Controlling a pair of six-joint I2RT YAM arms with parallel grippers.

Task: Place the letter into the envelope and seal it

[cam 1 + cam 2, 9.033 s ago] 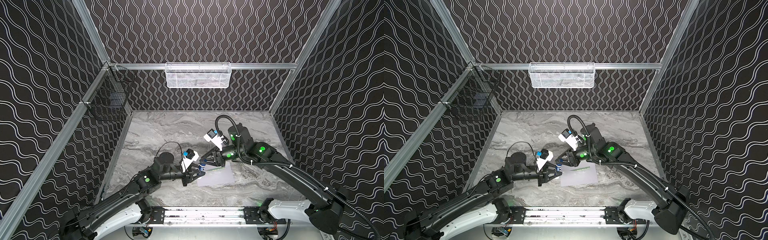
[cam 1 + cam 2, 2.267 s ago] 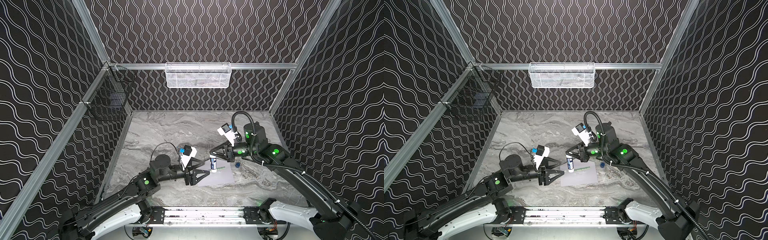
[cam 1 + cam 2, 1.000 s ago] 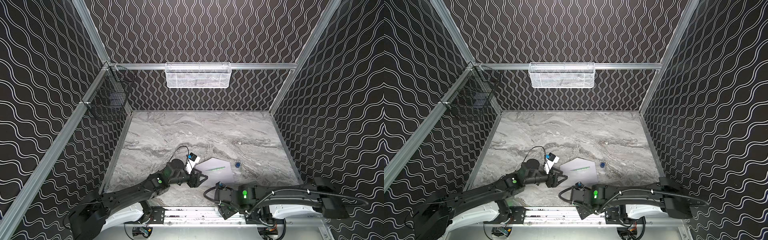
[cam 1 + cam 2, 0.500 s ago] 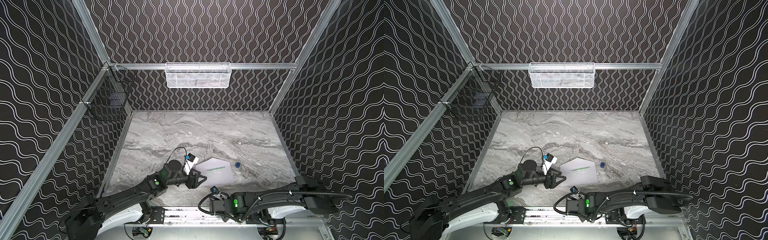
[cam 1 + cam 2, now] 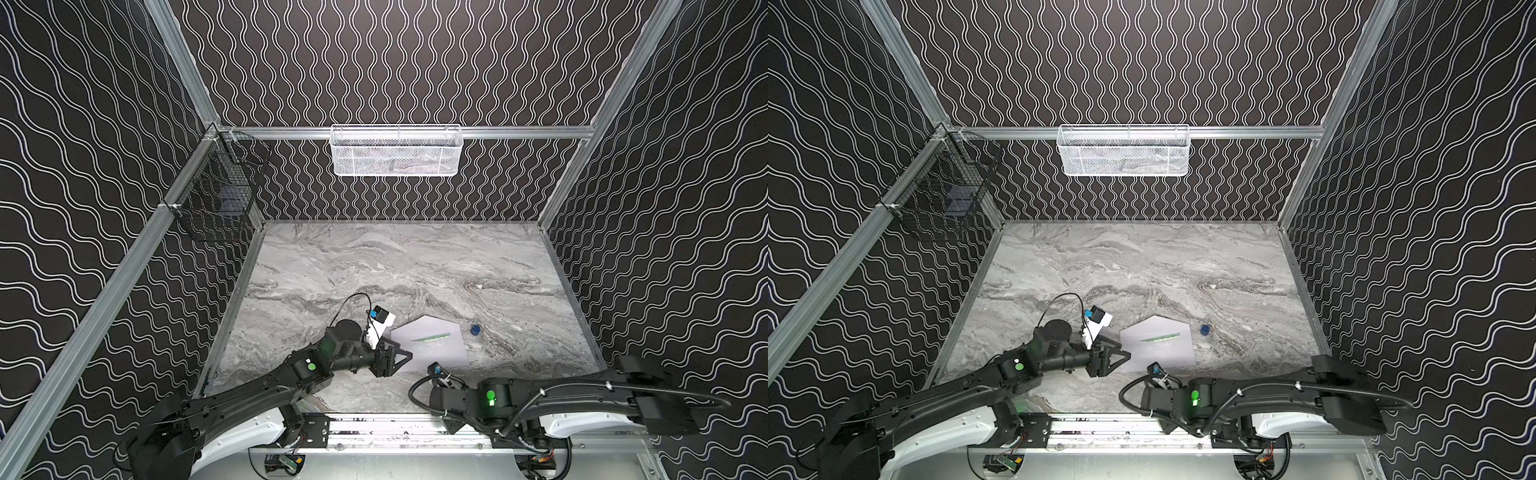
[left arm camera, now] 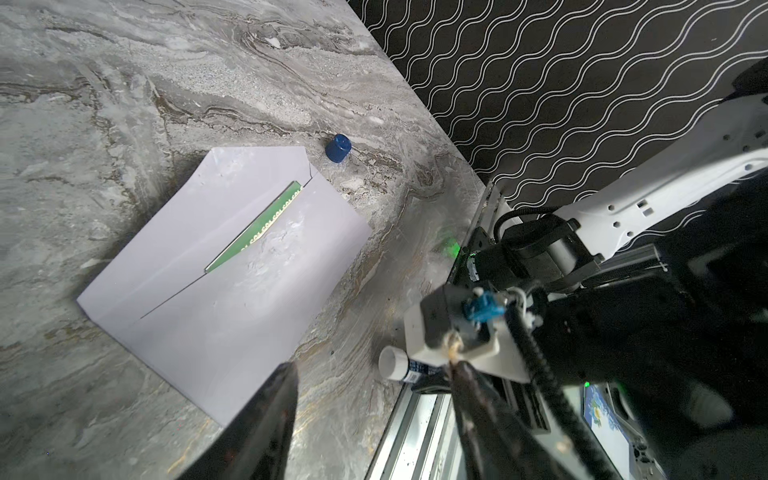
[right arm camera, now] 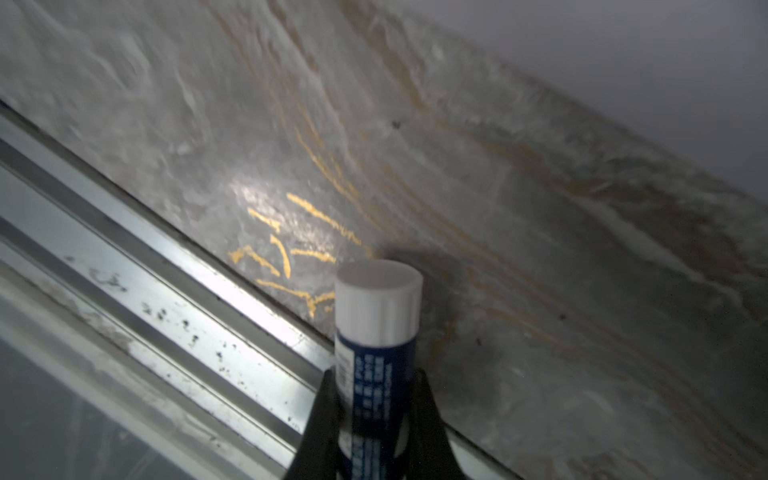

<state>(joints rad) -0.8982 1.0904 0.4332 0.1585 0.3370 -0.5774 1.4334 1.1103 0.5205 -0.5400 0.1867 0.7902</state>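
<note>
The pale envelope (image 5: 432,349) (image 5: 1158,349) lies flat near the table's front, its triangular flap open and pointing away. A strip of the letter's green border (image 5: 432,338) (image 6: 257,226) shows at the envelope's mouth; the rest of the letter is inside. My left gripper (image 5: 399,359) (image 6: 365,386) is open and empty, just left of the envelope (image 6: 224,270). My right gripper (image 7: 374,376) is shut on a blue and white glue stick (image 7: 378,316) (image 6: 397,365), low over the table by the front rail, near the envelope's front edge.
A small blue cap (image 5: 476,329) (image 6: 338,147) sits on the table just right of the flap. The right arm (image 5: 490,399) lies folded low along the metal front rail (image 7: 166,316). A white mesh basket (image 5: 397,151) and a black wire basket (image 5: 216,195) hang on the walls.
The right arm has moved well down, to the front edge. The left arm has moved lower; the envelope has stayed put.
</note>
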